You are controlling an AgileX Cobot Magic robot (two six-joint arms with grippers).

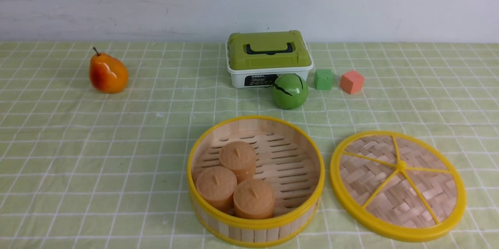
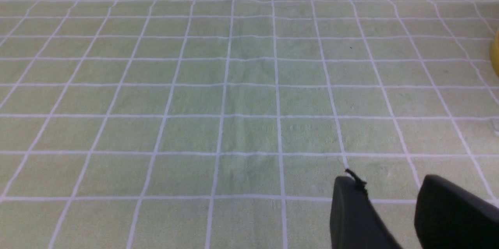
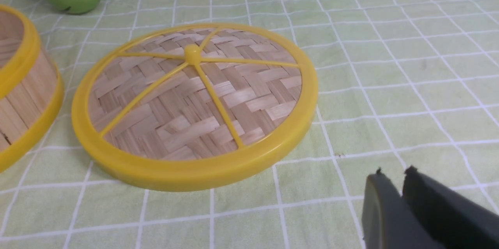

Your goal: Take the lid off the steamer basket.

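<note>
**Lid off, lying flat beside the basket**

Nearest, the right claw (image 3: 393, 177) hangs over bare cloth close to the lid, its dark fingers almost together and holding nothing. The left claw (image 2: 390, 182) hovers over empty cloth with a clear gap between its fingers. The lid (image 1: 397, 184), a woven bamboo disc with a thick yellow plastic rim and five spokes, lies flat on the table (image 1: 97, 155) just right of the basket (image 1: 255, 227). That round slat-walled tub stands uncovered, three tan cylinders (image 1: 237, 157) bunched on its slotted floor. Farther back sit a glossy green ball (image 1: 289, 91), green cube (image 1: 324, 79), salmon cube (image 1: 351, 82), green-lidded white box (image 1: 269, 56) and pear (image 1: 108, 73).
</note>
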